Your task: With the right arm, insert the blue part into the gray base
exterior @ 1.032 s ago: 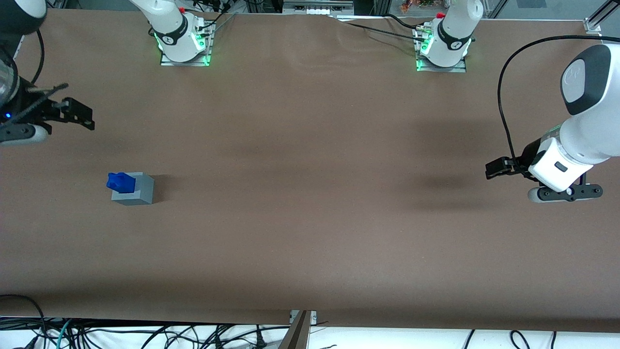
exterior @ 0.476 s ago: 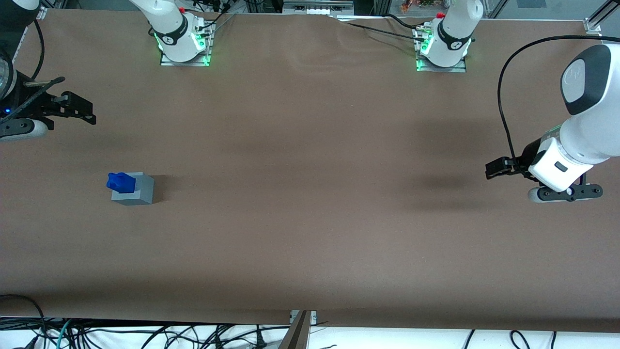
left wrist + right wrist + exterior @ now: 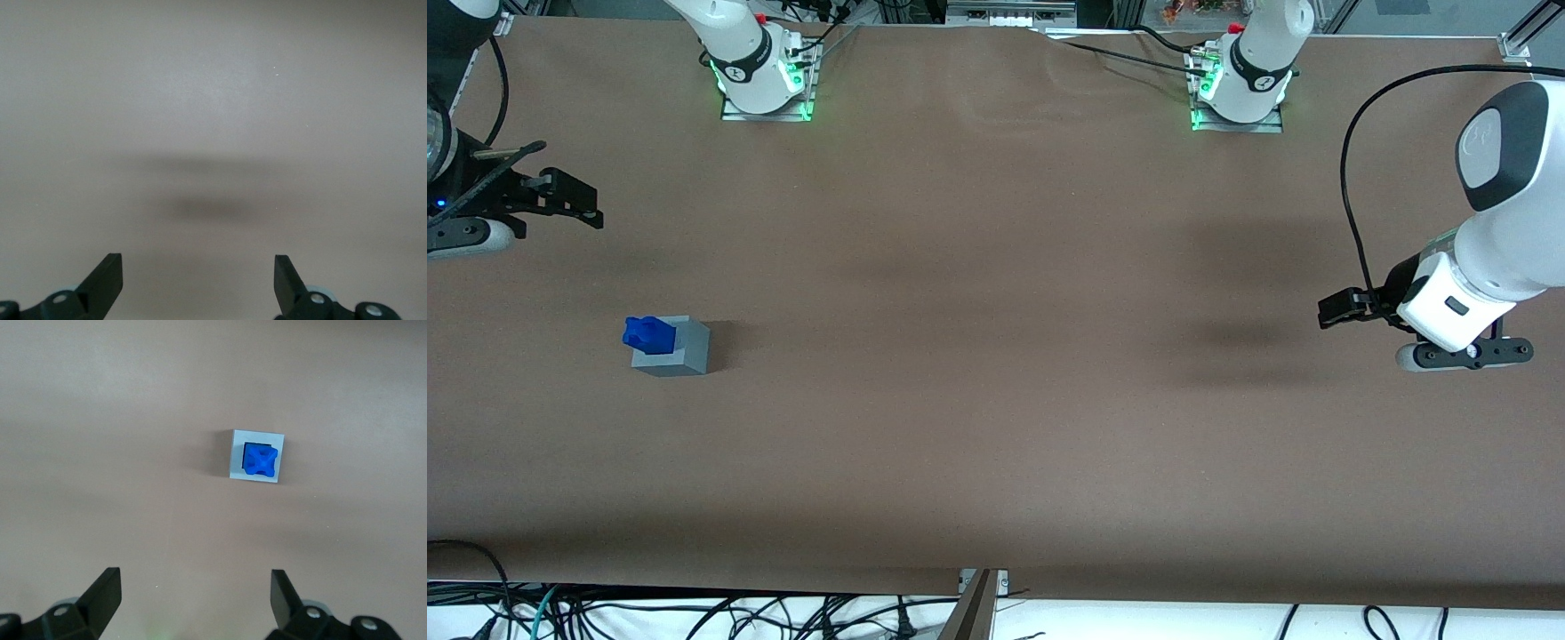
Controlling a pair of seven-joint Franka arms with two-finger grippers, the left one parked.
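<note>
The blue part [image 3: 647, 334] sits in the square hole of the gray base [image 3: 687, 352], its knobbly top sticking out above the cube. They stand on the brown table toward the working arm's end. In the right wrist view the blue part [image 3: 260, 460] fills the hole of the gray base [image 3: 236, 453], seen from above. My right gripper [image 3: 591, 210] hangs well above the table, farther from the front camera than the cube and apart from it. The gripper [image 3: 195, 580] is open and empty, its fingers [image 3: 107, 587] spread wide.
The brown table [image 3: 996, 400] spreads wide around the cube. Two arm bases with green lights [image 3: 765, 84] [image 3: 1236, 93] stand at the table edge farthest from the front camera. Cables [image 3: 694, 613] lie below the nearest edge.
My right gripper drew a little farther from the front camera and away from the cube, then held still. The blue part and gray base have not moved.
</note>
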